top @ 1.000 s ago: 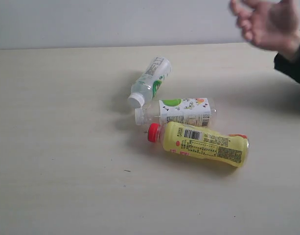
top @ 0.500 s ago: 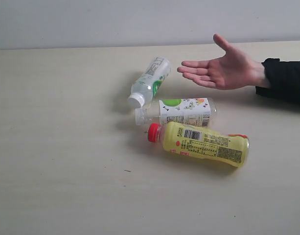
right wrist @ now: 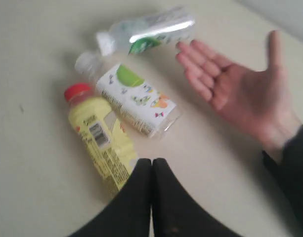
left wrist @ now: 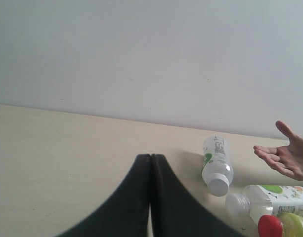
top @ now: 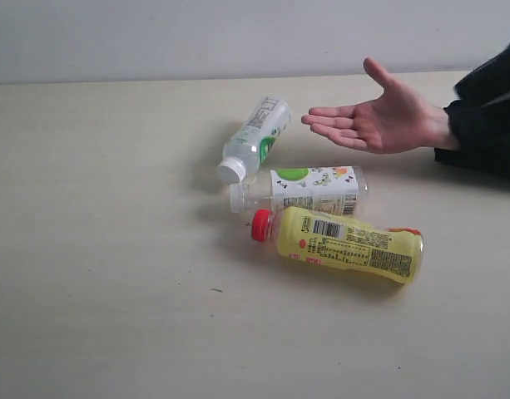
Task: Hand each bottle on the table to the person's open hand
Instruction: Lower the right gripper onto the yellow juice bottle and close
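Three bottles lie on their sides on the table [top: 96, 249]. One clear bottle with a white-green label [top: 253, 137] lies farthest back, a second clear labelled bottle [top: 309, 189] in the middle, and a yellow bottle with a red cap [top: 346, 243] nearest. The person's open hand [top: 379, 116] hovers palm up just behind and right of them, empty. My left gripper [left wrist: 151, 156] is shut and empty, well short of the bottles. My right gripper [right wrist: 151, 160] is also shut and empty, high above the table, near the person's wrist and sleeve.
The black sleeve [top: 479, 137] reaches in from the right edge, with a further dark shape [top: 496, 71] above it. A pale wall [top: 196, 37] runs along the table's far edge. Bare tabletop spreads left of and in front of the bottles.
The hand came down from the upper right, blurred, and now holds still, palm up, behind the bottles. A dark shape has appeared above the sleeve. The bottles have not moved.
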Available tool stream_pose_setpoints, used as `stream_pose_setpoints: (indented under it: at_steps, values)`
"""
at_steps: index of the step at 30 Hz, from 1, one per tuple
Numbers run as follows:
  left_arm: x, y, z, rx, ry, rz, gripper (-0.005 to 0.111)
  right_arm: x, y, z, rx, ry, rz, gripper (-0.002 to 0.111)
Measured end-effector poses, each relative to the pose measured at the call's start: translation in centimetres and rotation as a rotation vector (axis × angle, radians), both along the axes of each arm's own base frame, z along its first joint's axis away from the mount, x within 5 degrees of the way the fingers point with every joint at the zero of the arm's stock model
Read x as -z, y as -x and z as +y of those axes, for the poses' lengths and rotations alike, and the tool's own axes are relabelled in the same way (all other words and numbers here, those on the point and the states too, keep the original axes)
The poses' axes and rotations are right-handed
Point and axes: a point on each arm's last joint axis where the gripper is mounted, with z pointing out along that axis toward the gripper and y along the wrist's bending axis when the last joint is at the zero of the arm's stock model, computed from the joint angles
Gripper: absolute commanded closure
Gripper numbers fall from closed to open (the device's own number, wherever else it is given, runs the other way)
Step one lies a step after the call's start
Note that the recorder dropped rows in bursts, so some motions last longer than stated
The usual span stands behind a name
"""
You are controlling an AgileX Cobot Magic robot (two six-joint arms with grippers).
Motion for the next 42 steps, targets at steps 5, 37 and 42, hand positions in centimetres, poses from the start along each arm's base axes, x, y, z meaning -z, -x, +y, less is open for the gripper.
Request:
stream_pose_setpoints:
  at_steps: [5, 37, 42]
  values:
    - [0.0, 0.0, 0.0, 0.000, 0.000, 0.000, 0.106, 2.4, -5.8, 1.6, -0.257, 0.166, 0.150, 0.100]
    - [0.0, 0.0, 0.0, 0.000, 0.000, 0.000, 0.106, 13.9, -9.7, 8.9, -0.464, 0.412, 0.476, 0.036]
    - [0.0, 0.0, 0.0, 0.000, 0.000, 0.000, 0.106, 15.4, -9.9, 9.1, -0.452, 0.417, 0.525, 0.036]
